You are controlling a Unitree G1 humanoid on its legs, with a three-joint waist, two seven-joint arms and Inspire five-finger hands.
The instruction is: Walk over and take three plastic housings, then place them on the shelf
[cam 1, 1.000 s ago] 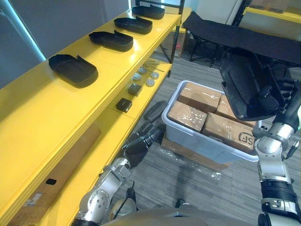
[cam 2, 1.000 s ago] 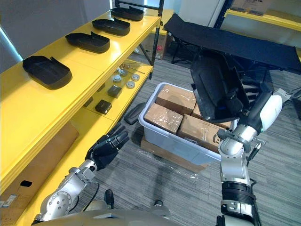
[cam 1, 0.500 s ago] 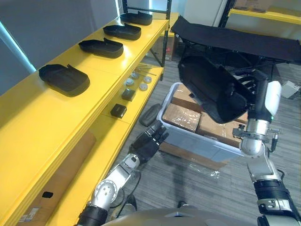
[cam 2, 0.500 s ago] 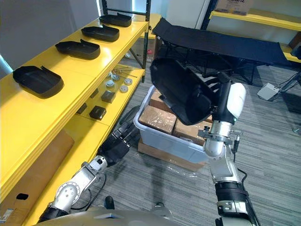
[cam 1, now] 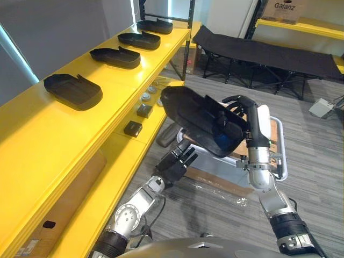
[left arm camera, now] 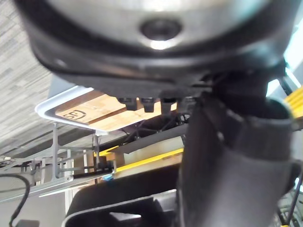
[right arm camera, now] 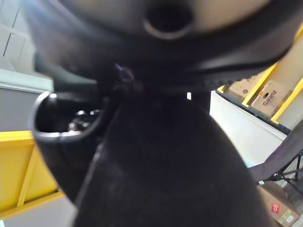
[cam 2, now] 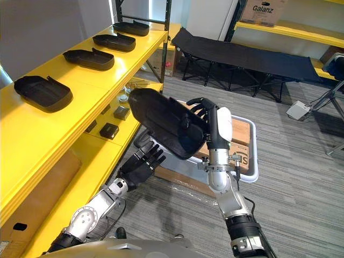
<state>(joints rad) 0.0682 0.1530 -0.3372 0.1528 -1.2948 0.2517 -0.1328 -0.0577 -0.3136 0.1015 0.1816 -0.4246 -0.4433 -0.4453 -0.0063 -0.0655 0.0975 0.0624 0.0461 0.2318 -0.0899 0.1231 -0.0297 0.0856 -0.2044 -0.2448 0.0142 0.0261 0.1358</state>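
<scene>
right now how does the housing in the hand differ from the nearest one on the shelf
The held housing is gripped in the right hand, in the air; the shelf housing lies free on the top shelf. The held housing is tipped steeply; the shelf housing sits flat, hollow up. Both are black shells.

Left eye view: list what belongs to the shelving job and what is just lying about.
Job: held plastic housing, right robot hand curled round it, open left robot hand, four housings on the yellow shelf.
Lying about: bin of cardboard boxes, folding cot, small parts on the lower level.
</scene>
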